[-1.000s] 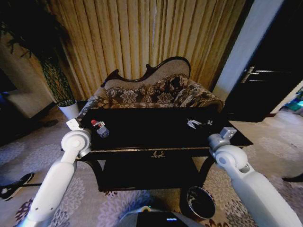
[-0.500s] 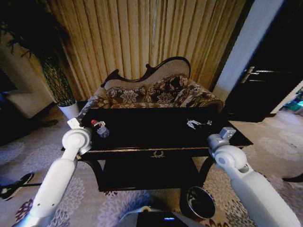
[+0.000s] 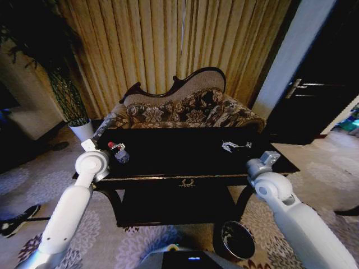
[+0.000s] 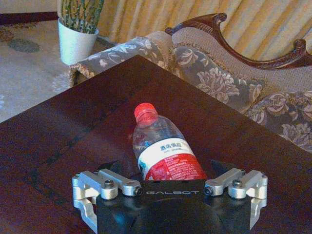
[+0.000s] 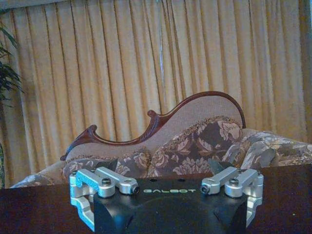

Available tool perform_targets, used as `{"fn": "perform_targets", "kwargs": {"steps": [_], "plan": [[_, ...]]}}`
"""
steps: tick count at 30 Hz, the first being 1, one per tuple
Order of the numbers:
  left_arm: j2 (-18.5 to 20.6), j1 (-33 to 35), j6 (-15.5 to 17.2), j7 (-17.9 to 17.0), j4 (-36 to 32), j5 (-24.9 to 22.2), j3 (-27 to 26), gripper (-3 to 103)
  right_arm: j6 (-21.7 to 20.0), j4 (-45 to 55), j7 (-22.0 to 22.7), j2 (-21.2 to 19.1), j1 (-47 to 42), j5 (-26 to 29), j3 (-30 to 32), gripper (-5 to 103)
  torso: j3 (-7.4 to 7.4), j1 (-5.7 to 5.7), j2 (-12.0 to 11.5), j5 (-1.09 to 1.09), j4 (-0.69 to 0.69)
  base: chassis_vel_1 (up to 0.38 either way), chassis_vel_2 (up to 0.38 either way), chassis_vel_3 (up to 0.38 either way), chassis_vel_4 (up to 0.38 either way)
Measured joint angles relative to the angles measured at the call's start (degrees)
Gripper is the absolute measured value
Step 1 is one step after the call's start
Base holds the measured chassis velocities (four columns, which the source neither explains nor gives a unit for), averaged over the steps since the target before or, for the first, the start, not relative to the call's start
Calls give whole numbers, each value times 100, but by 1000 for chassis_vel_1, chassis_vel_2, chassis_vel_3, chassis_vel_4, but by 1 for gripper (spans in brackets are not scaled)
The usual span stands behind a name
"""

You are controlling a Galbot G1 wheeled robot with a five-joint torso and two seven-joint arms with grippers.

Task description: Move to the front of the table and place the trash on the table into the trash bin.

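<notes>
Left wrist view: the left gripper (image 4: 169,180), jaws spread, has crept up around the bottle (image 4: 163,151), seemingly ready to close; right gripper (image 5: 165,183) spread, idle.

A home living room: carved floral sofa (image 3: 185,109), gold drapes (image 3: 168,45), patterned carpet (image 3: 33,185), potted plant (image 3: 70,101).

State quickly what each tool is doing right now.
Left tool: open, around the clear plastic red-capped bottle, not gripping.
Right tool: open, holding nothing.
</notes>
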Motion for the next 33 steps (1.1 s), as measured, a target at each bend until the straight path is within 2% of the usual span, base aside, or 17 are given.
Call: {"fn": "perform_targets", "kwargs": {"steps": [8, 10, 11, 14, 15, 17, 18, 20, 22, 23, 24, 27, 29, 33], "plan": [[-14, 7, 20, -21, 10, -131, -42, 102, 9, 7, 3, 28, -8, 5, 3, 100, 0, 0, 0, 0, 0, 0, 0, 0, 0], [-14, 10, 28, -48, 30, -202, -55, 93, 17, 7, 3, 42, -8, 5, 8, 100, 0, 0, 0, 0, 0, 0, 0, 0, 0], [-14, 10, 28, -48, 30, -202, -55, 93, 17, 7, 3, 42, -8, 5, 8, 100, 0, 0, 0, 0, 0, 0, 0, 0, 0], [-15, -30, 31, -226, 18, -495, -73, 77, 90, 3, 3, 61, -2, 11, 4, 100, 0, 0, 0, 0, 0, 0, 0, 0, 0], [-15, -30, 31, -226, 18, -495, -73, 77, 90, 3, 3, 61, -2, 11, 4, 100, 0, 0, 0, 0, 0, 0, 0, 0, 0], [-14, -41, 31, -260, 9, -553, -83, 66, 130, -11, -2, 87, 19, 19, -17, 100, 0, 0, 0, 0, 0, 0, 0, 0, 0], [-14, -41, 31, -260, 9, -553, -83, 66, 130, -11, -2, 87, 19, 19, -17, 100, 0, 0, 0, 0, 0, 0, 0, 0, 0], [-6, -36, 31, -254, 7, -556, -112, 56, 139, -18, -9, 106, 29, 20, -28, 100, 0, 0, 0, 1, 0, 0, 0, 0, 0], [-4, -32, 31, -246, 6, -556, -123, 56, 141, -18, -12, 109, 30, 20, -31, 100, 0, 0, 0, 1, 0, 0, 0, 0, 0], [5, -17, 31, -221, 5, -556, -145, 48, 143, -20, -16, 110, 31, 20, -32, 100, 0, 0, 0, 1, 0, 0, 0, 0, 0], [5, -17, 31, -221, 5, -556, -145, 48, 143, -20, -16, 110, 31, 20, -32, 100, 0, 0, 0, 1, 0, 0, 0, 0, 0], [17, -13, 35, -185, -2, -551, -156, 38, 145, -20, -19, 110, 32, 20, -30, 100, 0, 0, 0, 1, 0, 0, 0, 0, 0], [20, -13, 35, -172, -6, -550, -157, 38, 145, -19, -19, 109, 30, 20, -26, 100, 0, 0, 0, 1, 0, 0, 0, 0, 0], [47, -12, 41, -156, -48, -556, -158, 30, 145, -2, -19, 107, 17, 23, -9, 100, 0, 0, 0, -1, 0, 0, 0, 0, 0]]}}
